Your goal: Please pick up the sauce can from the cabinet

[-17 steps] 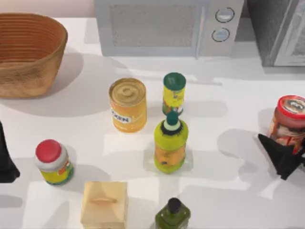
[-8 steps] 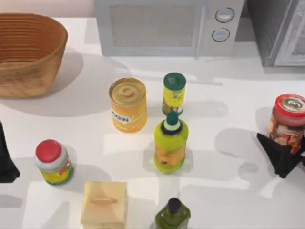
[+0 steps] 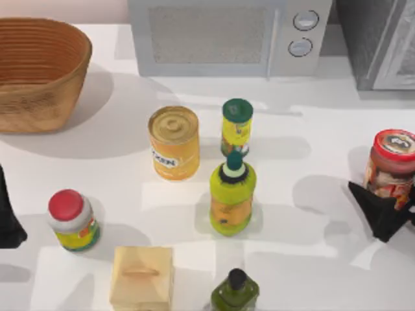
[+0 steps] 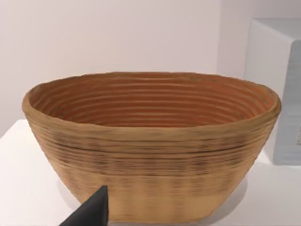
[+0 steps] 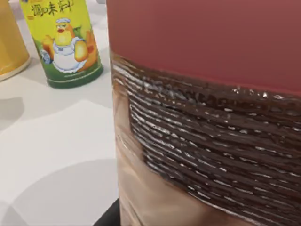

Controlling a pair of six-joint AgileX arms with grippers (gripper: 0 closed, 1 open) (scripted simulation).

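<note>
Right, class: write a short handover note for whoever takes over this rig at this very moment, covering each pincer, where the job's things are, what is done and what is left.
Right pincer: at the table's right edge, around the lower body of the red-lidded sauce jar with dark red-brown contents; a firm grip cannot be confirmed.
Left pincer: parked at the table's left edge, facing the woven wicker basket.
The dark grey cabinet with pale framed panel is at the top right corner; the jar is in front of it, upright.
Done: approach to the jar.
Left: confirm the grip, then lift.
</note>
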